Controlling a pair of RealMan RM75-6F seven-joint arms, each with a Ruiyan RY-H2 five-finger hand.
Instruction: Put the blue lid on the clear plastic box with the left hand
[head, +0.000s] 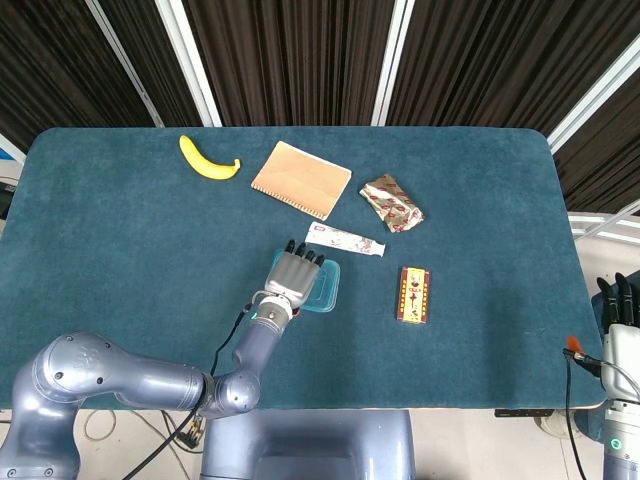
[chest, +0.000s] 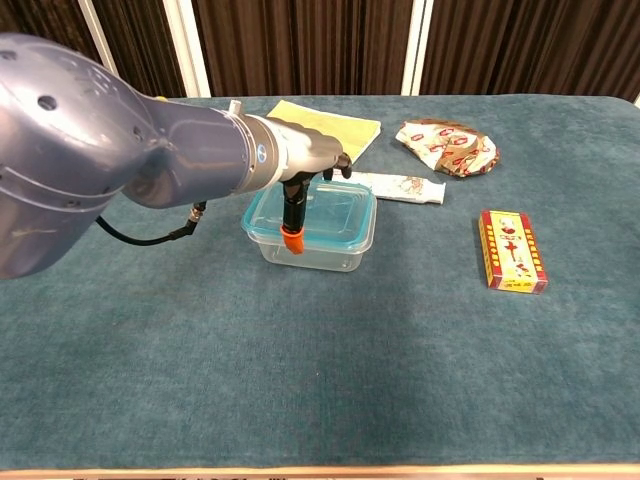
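The left hand (head: 295, 275) lies palm-down over the blue lid (head: 325, 290), fingers stretched forward and a little apart, covering the lid's left part. From the chest view, a dark finger with an orange tip (chest: 292, 240) hangs down the near-left side of the clear box (chest: 325, 248), against its wall. Whether the hand presses on the lid or only rests on it cannot be told; nothing is clasped in it. The lid sits on top of the box, its rim a little left of the box's rim, leaving the clear rim bare at the right in the chest view.

The right hand (head: 620, 300) shows only at the far right edge of the head view, off the table (head: 120, 230), fingers upright; its grip cannot be told.

Just behind the box lies a long white packet (head: 345, 241), close to the fingertips. To the right, apart from the box, is a red and yellow carton (head: 413, 294). Further back are a tan notebook (head: 301, 178), a crumpled wrapper (head: 391, 202) and a banana (head: 208, 159). Left and front of the box the cloth is open up to the near edge.
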